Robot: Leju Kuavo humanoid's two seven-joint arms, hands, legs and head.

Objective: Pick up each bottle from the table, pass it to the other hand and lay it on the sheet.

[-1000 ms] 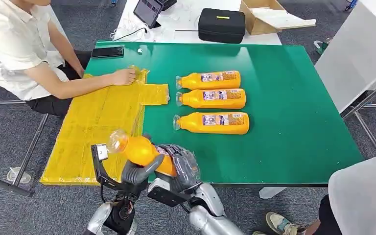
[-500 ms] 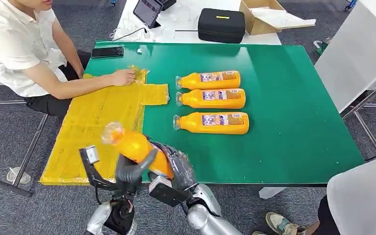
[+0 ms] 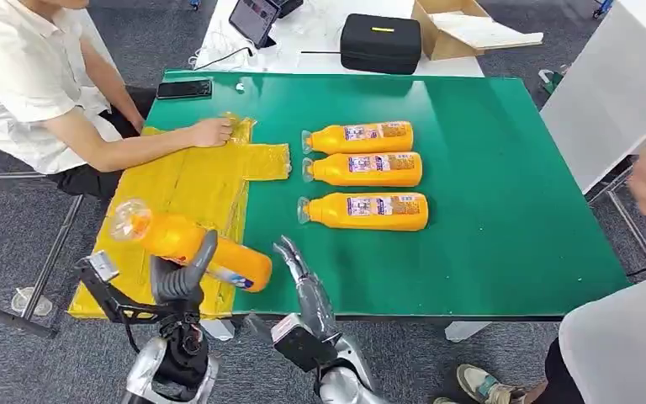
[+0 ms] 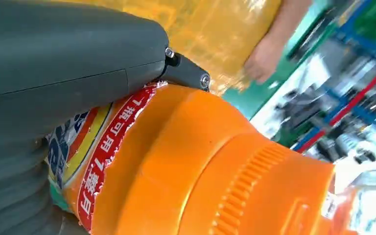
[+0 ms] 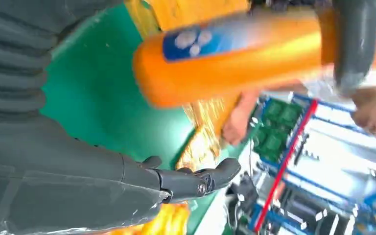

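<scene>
Far left: a seated person's hand [image 3: 212, 132] rests on the far end of the yellow sheet [image 3: 177, 198], apparently pinning it flat. Left hand [image 3: 183, 273] grips the held bottle [image 3: 189, 241] around its body, clear cap end toward the table's left edge, bottle raised over the sheet's near end; the left wrist view confirms the thumb clamped over the label. Just right of it, right hand [image 3: 300, 273] empty, fingers spread, apart from the bottle's base. Further right, three bottles [image 3: 362, 169] lie side by side on the green table [image 3: 488, 194], close to the sheet. Risk: a smooth round bottle, if released above the sheet or on its near edge, may roll off the table.
</scene>
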